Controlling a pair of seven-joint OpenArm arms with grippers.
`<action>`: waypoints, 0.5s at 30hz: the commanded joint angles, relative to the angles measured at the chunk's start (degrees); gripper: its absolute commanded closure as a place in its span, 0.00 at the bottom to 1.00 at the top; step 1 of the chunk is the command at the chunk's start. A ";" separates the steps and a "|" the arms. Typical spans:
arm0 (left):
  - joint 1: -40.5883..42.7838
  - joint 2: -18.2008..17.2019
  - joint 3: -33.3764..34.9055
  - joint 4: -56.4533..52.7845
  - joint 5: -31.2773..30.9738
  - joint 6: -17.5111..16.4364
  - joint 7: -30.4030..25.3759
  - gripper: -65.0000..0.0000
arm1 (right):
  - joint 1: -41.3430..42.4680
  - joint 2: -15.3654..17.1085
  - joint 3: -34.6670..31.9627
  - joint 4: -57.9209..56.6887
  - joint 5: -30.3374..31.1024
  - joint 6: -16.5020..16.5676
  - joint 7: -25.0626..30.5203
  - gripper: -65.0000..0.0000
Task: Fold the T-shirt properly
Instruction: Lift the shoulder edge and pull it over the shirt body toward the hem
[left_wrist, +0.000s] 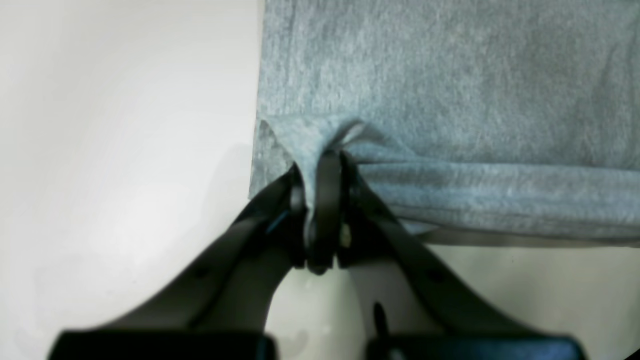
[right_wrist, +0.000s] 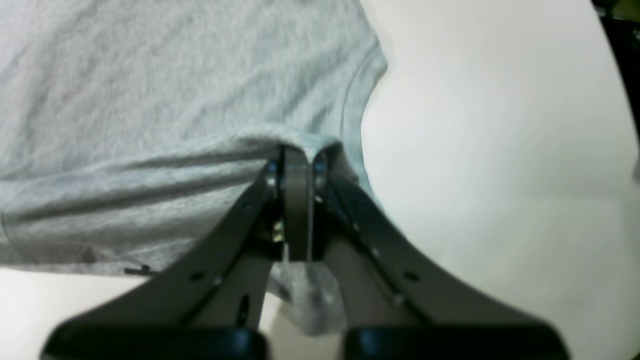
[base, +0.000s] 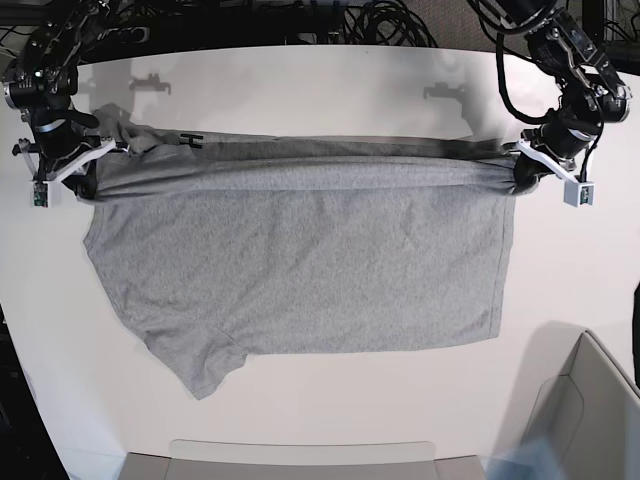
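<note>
The heather-grey T-shirt (base: 300, 260) lies spread on the white table, plain side up, with its far edge lifted and stretched into a rolled fold between both grippers. A bit of dark lettering shows near the far left edge. My left gripper (base: 518, 172) is shut on the shirt's far right corner; in the left wrist view the gripper (left_wrist: 325, 160) pinches bunched grey cloth (left_wrist: 450, 100). My right gripper (base: 108, 150) is shut on the far left corner; in the right wrist view the gripper (right_wrist: 297, 155) clamps the fold of the shirt (right_wrist: 150, 100).
A white table (base: 330, 85) carries the shirt. A light grey bin (base: 585, 400) stands at the near right corner and a flat tray edge (base: 300, 458) at the near side. Dark cables (base: 380, 25) lie beyond the table's far edge.
</note>
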 joint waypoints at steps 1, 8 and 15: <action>-0.57 -0.80 0.07 0.83 -0.45 0.05 -1.14 1.00 | 2.11 1.01 -0.60 0.88 -1.45 -0.50 1.75 1.00; -3.82 -0.72 0.16 -0.66 0.87 1.90 -1.14 1.00 | 8.79 1.89 -7.90 -4.74 -9.28 -0.50 1.84 1.00; -8.75 -0.89 0.16 -7.52 5.79 3.48 -1.14 1.00 | 13.45 2.60 -8.69 -12.30 -9.45 -0.50 5.62 1.00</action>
